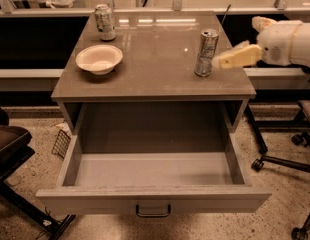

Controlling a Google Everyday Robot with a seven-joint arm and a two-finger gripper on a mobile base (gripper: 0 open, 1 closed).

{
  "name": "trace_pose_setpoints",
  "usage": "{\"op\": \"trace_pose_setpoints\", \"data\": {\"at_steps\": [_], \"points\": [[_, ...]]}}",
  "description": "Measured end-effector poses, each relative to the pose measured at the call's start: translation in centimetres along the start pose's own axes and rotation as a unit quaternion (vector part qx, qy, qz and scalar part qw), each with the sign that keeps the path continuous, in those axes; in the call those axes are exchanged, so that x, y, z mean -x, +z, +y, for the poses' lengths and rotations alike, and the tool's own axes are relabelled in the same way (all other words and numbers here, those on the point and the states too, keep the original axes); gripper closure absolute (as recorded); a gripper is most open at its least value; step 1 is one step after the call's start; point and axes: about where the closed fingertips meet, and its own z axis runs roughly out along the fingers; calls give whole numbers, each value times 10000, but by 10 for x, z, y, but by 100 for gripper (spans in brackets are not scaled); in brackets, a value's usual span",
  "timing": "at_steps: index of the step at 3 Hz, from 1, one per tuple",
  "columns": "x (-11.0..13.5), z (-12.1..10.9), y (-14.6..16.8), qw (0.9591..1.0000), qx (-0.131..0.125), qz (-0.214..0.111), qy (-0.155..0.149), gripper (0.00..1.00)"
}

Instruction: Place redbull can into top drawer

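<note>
The redbull can (206, 52), tall, slim and silvery, stands upright on the right side of the grey cabinet top (155, 44). The top drawer (95, 200) is pulled fully open below it, with nothing inside and a small dark handle (153, 211) at the centre of its front. My gripper (236, 40) reaches in from the right at can height. Its fingers are spread open, and the lower fingertip (220, 61) is just right of the can, close to it or touching it. It holds nothing.
A shorter mottled can (104, 22) stands at the back left of the top, with a white bowl (99, 59) in front of it. A dark chair (10, 144) stands at the left, and an office chair base (282, 163) at the right of the drawer.
</note>
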Motion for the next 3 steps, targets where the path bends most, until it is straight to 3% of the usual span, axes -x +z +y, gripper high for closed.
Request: {"op": "trace_pose_setpoints", "data": {"at_steps": [1, 2, 3], "points": [[-3, -35, 45, 9973, -156, -395, 593, 0], [-1, -44, 70, 9915, -88, -901, 931, 0], [-3, -30, 97, 9798, 221, -1519, 1283, 0]]}}
